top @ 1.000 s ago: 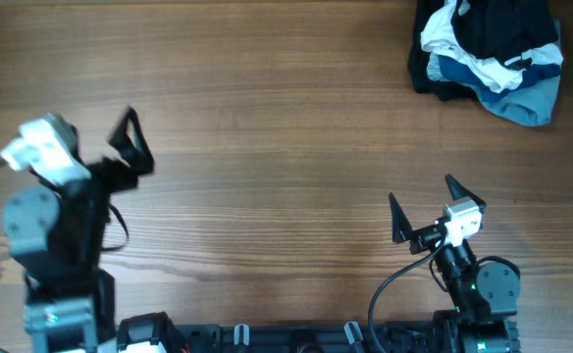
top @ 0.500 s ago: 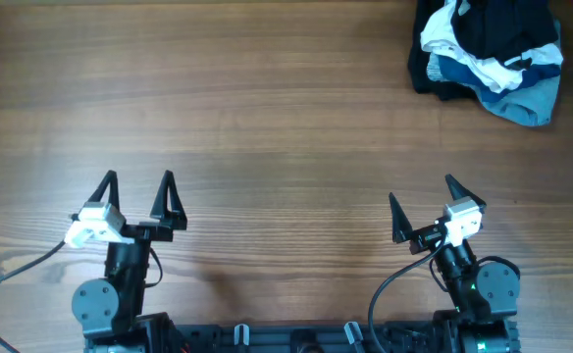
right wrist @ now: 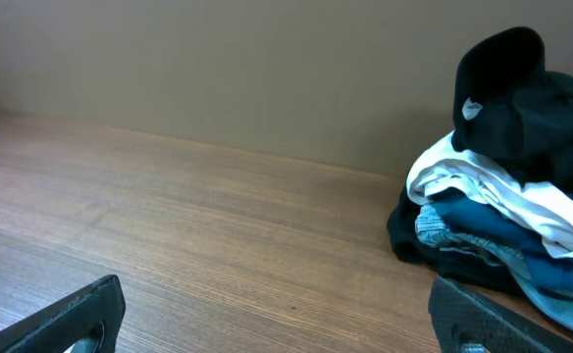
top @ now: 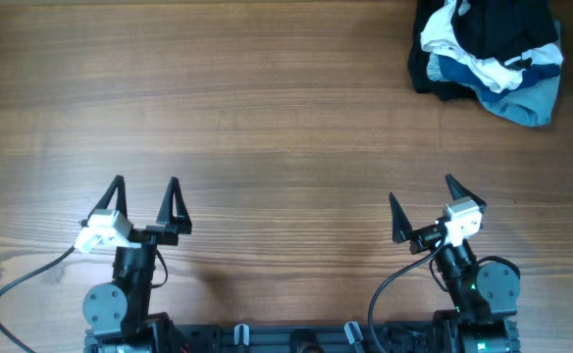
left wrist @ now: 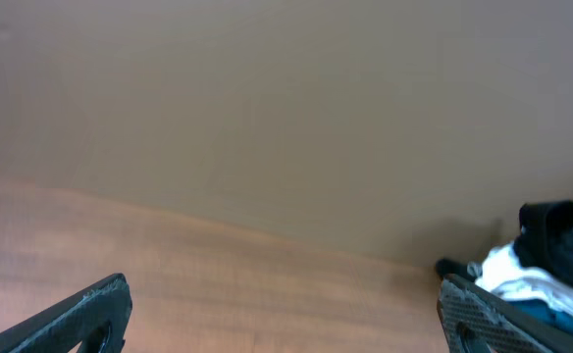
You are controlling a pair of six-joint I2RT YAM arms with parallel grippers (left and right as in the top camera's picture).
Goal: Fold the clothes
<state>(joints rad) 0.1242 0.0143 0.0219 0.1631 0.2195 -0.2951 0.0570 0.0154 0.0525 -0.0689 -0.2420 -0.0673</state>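
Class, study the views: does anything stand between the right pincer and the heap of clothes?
Nothing visible does. Only brown wooden table lies between the right pincer and the crumpled black, white and blue heap of clothes.

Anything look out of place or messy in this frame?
Only the clothes: a jumbled, unfolded heap at the far right of the table, cut off by the overhead view's top edge.
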